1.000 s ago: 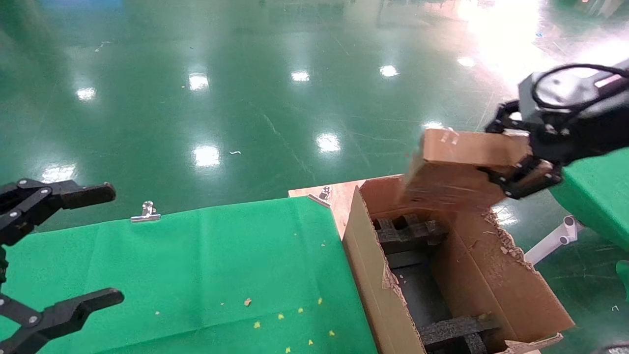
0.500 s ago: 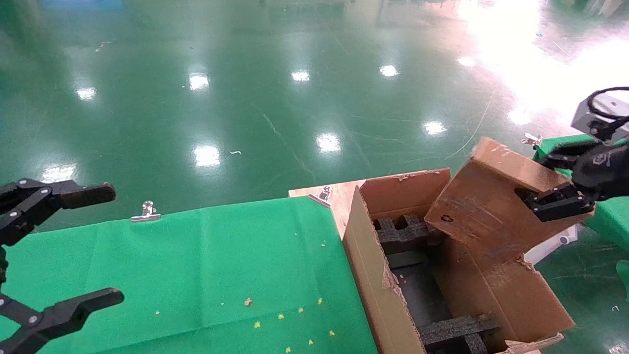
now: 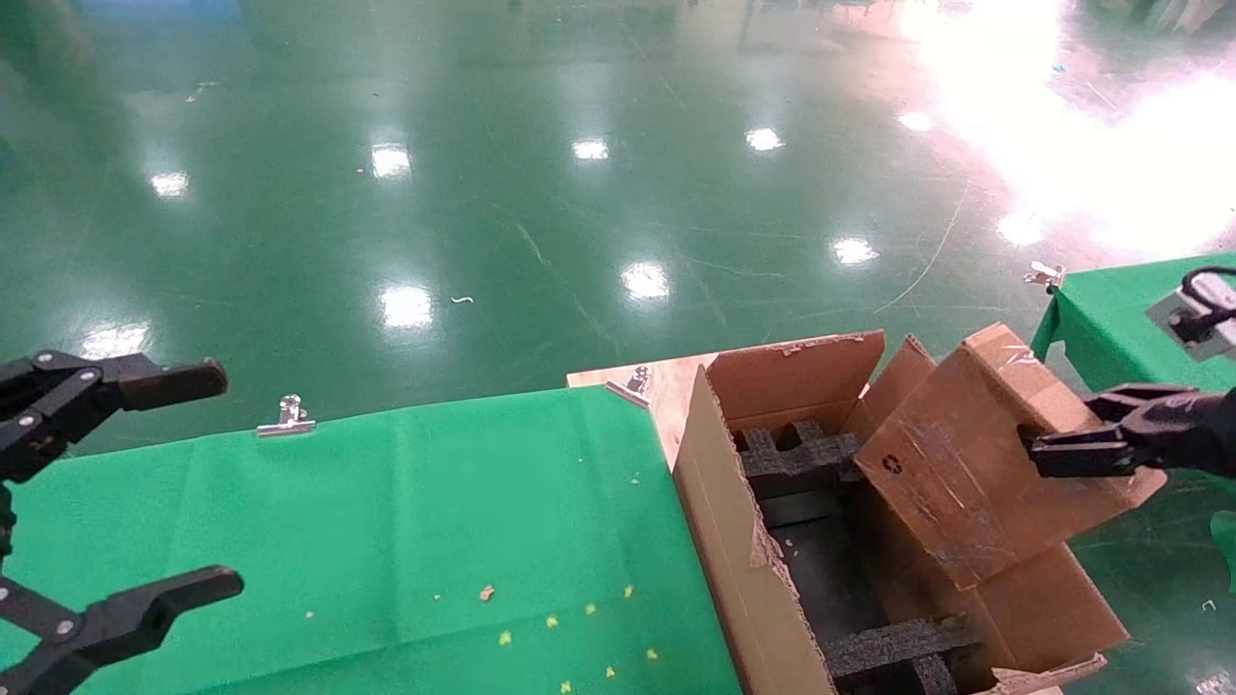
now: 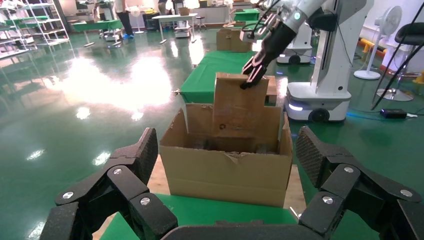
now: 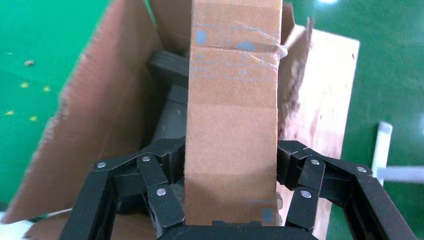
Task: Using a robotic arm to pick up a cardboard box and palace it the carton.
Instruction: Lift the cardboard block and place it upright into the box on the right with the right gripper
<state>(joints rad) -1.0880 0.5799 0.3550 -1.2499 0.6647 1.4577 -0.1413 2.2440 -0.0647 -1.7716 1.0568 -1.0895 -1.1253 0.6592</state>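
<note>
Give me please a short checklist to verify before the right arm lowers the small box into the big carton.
1. Right pincer grips the cardboard box on both flat sides: ok.
2. Box is over the open carton: ok, lower end already inside.
3. Box is upright for a straight drop: not ok in the head view, it leans toward the carton's right wall.
4. Free space between the black foam inserts: cannot tell, partly hidden.
5. Torn flaps away from the box's path: cannot tell.
6. Left pincer away from the carton: ok, open over the green cloth.
</note>
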